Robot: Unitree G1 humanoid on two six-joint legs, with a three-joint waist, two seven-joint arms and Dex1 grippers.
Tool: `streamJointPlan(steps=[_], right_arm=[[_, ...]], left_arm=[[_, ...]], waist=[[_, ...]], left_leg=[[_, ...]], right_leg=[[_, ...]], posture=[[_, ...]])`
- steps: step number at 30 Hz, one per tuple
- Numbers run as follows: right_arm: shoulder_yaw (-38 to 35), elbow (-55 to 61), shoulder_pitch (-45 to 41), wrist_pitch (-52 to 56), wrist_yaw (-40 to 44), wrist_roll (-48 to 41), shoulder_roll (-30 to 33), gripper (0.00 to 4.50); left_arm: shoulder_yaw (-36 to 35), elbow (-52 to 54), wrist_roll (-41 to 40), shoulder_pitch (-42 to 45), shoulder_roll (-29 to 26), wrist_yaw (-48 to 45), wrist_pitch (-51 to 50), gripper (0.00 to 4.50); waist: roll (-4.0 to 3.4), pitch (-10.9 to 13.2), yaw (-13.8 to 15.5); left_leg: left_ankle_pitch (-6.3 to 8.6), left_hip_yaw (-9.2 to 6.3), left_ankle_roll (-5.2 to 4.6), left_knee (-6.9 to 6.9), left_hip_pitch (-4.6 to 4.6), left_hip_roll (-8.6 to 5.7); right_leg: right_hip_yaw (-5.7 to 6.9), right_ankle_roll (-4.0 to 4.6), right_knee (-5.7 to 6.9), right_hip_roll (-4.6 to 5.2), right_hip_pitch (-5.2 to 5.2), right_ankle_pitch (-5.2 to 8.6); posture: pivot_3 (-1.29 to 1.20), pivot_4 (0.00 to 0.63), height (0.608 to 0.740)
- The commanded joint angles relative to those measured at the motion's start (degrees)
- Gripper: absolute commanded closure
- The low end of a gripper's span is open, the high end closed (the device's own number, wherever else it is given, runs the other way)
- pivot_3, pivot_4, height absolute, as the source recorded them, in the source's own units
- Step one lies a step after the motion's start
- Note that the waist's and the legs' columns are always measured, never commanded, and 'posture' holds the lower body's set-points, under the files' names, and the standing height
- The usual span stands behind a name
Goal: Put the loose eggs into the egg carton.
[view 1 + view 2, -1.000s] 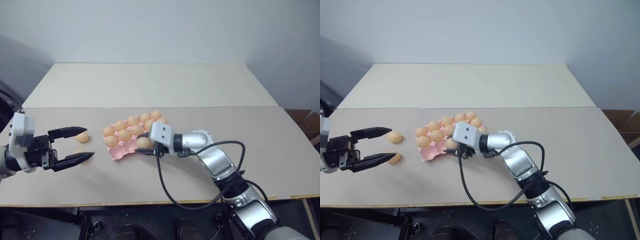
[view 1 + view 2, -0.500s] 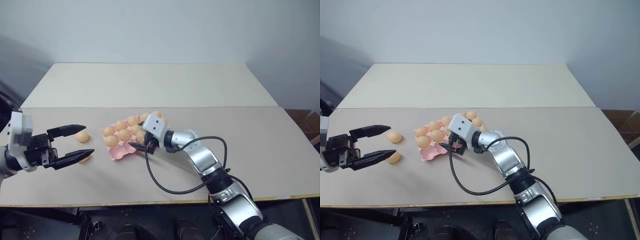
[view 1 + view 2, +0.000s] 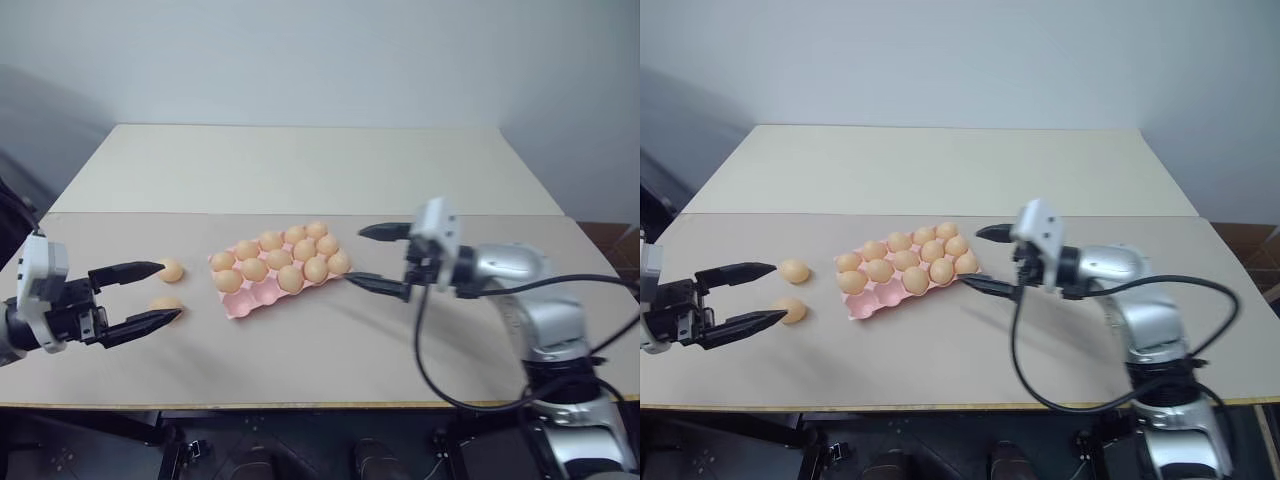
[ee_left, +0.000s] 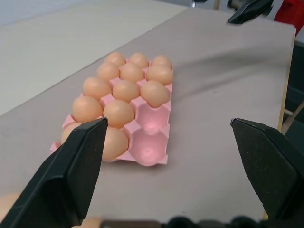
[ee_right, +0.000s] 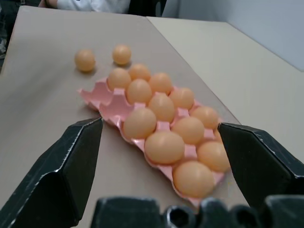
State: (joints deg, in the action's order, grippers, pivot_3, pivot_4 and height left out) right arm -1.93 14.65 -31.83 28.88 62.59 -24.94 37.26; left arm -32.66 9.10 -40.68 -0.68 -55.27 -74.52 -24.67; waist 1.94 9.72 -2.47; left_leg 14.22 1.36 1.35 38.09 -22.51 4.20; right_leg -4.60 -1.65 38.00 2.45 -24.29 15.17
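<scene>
The pink egg carton (image 3: 242,304) lies mid-table with several eggs seated in it; two cups at its near left end are bare (image 4: 148,148). Two loose eggs rest on the table to its left, one farther back (image 3: 171,269) and one nearer (image 3: 165,304). My left gripper (image 3: 172,292) is open and level, its fingertips reaching either side of those two eggs without touching them. My right gripper (image 3: 355,256) stands open just off the carton's right end, holding nothing. Its wrist view looks along the carton to both loose eggs (image 5: 85,60).
The pale tabletop (image 3: 330,340) runs wide on every side, with a second, lighter table (image 3: 300,165) butted against its far edge. The near table edge (image 3: 300,405) lies close below both arms.
The right gripper, shut on an egg over the carton's front row, opened, left the egg in a cup and swung away to the right. The left gripper stayed put.
</scene>
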Motion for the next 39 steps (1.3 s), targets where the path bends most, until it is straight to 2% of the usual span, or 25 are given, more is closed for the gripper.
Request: streamJointPlan(steps=[1,4,10,15,18,21,28,31,39], right_arm=[[-5.15,0.87,2.67,-2.13,12.23,-6.51,7.61,0.02],[-6.59,-1.01,5.31,-5.43,17.41,-7.24,12.24,0.02],[-6.7,-0.75,6.01,-5.68,16.4,-8.22,12.69,0.02],[-6.63,-0.64,4.94,-4.97,16.1,-9.23,12.98,0.02],[-6.24,-0.79,4.18,-4.99,16.52,-9.48,13.34,0.02],[-5.76,-0.95,3.3,-4.87,16.79,-9.74,13.35,0.02],[-4.8,-0.18,2.41,-5.34,18.32,-10.19,13.46,0.02],[-4.24,0.88,3.04,-6.18,19.36,-10.39,13.71,0.02],[-4.24,2.91,3.95,-6.77,18.48,-10.48,12.91,0.02]], left_arm=[[-1.14,-0.32,0.15,0.28,-1.03,-0.74,1.3,0.0],[-0.86,-0.93,0.35,0.64,-1.2,-1.08,1.53,0.0],[-0.93,-0.66,2.54,-0.26,-1.24,1.16,1.8,0.0],[-0.78,-2.04,8.67,-0.76,-1.46,12.45,-2.36,0.0],[0.88,-2.52,13.05,-0.43,-3.52,20.21,-9.32,0.0],[0.55,-1.99,13.6,-3.11,-4.63,18.16,-9.65,0.0],[3.03,-5.29,17.69,-7.77,-5.63,10.73,0.72,0.0],[4.84,-8.07,19.58,-7.02,-5.67,8.43,5.94,0.0],[9.84,-15.39,21.01,0.74,-5.33,6.25,10.52,0.0]], waist=[[0.0,0.0,-0.08],[0.01,0.01,-0.1],[0.01,0.01,-0.21],[0.02,0.01,0.05],[0.02,0.01,0.0],[0.02,0.01,-0.13],[0.01,0.01,0.26],[0.01,0.01,0.42],[0.01,0.01,0.43]], left_leg=[[0.0,0.0,0.0,-0.02,0.03,0.0],[0.01,0.0,-0.01,-0.05,0.02,0.0],[0.0,0.03,-0.01,-0.05,0.13,0.0],[0.01,0.03,-0.01,-0.05,0.06,0.0],[0.0,0.02,-0.01,-0.05,0.09,0.0],[0.01,0.02,-0.01,-0.06,0.08,0.0],[0.0,0.07,0.0,-0.12,0.09,0.0],[0.0,0.07,0.0,-0.12,0.1,0.0],[0.0,0.07,0.0,-0.12,0.09,0.0]], right_leg=[[-0.01,0.0,-0.02,0.0,0.02,0.0],[-0.01,-0.01,-0.09,0.0,0.05,0.01],[-0.07,-0.01,0.01,-0.02,0.06,0.01],[-0.07,-0.02,-0.06,0.0,0.04,0.01],[-0.07,-0.02,0.0,-0.01,0.04,0.01],[-0.07,-0.02,-0.02,0.0,0.03,0.01],[-0.08,0.0,-0.01,-0.01,0.0,0.01],[-0.08,0.0,-0.02,0.0,0.01,0.01],[-0.08,0.0,-0.02,0.0,0.01,0.01]], posture=[[0.0,0.15,0.74],[0.0,0.15,0.74],[0.0,0.15,0.74],[0.0,0.15,0.74],[0.0,0.15,0.74],[0.0,0.15,0.74],[0.0,0.15,0.74],[0.0,0.15,0.74],[0.0,0.15,0.74]])
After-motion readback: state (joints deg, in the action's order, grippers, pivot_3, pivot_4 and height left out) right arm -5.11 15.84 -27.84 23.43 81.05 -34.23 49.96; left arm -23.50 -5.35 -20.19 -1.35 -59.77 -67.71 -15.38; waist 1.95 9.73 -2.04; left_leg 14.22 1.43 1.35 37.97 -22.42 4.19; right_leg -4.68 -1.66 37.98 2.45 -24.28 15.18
